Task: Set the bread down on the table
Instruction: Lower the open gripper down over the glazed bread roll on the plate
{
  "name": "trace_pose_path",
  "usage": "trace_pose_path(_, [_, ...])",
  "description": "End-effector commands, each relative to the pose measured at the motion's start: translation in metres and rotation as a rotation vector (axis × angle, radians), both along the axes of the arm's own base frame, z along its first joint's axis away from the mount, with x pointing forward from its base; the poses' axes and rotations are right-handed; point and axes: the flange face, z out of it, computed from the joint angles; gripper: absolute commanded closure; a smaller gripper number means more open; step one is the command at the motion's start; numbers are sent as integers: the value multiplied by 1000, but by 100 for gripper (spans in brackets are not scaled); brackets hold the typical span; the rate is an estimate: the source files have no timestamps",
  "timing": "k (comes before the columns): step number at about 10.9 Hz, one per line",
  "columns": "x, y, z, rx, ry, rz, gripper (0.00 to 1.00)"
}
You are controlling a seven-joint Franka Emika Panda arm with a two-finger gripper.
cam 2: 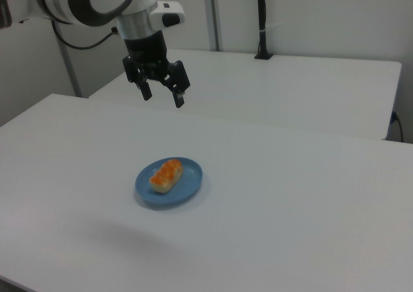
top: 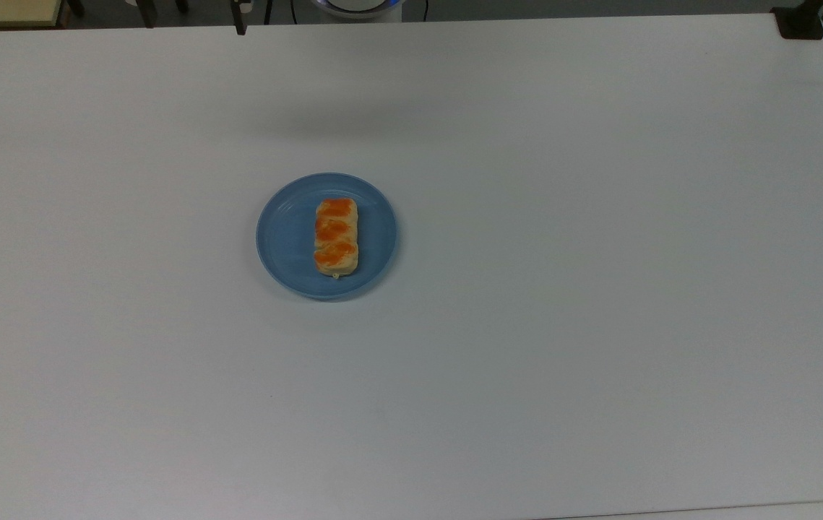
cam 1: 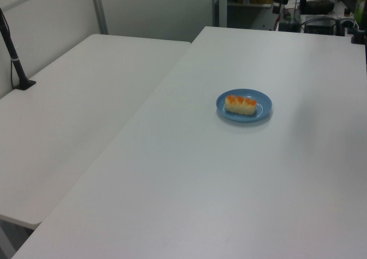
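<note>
Bread [top: 337, 237] lies lengthwise on the blue plate [top: 285, 238] near the middle of the table [top: 599, 289], so nothing is done yet, and my hand [cam 2: 162, 99] hangs well above it, fingers spread and empty, with grasp, lift and set-down all ahead.

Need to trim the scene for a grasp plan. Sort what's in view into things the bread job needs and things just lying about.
Needed:
bread, lying on the blue plate
table
gripper, open, raised above the table

Lying about:
second white table alongside
black post clamped to that table
</note>
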Motion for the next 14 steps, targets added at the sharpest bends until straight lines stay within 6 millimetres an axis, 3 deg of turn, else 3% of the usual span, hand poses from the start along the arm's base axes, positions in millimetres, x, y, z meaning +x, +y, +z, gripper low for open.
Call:
trace_pose_path(1, [-6, 3, -2, 11, 33, 23, 0])
trace_pose_path(8, [-5, -1, -4, 17, 32, 31, 0])
trace_pose_path(10, [5, 2, -20, 15, 52, 38, 0])
trace_pose_path(12, [12, 15, -22, 3, 29, 63, 0])
trace_pose_path(14, [27, 28, -46, 10, 53, 75, 0])
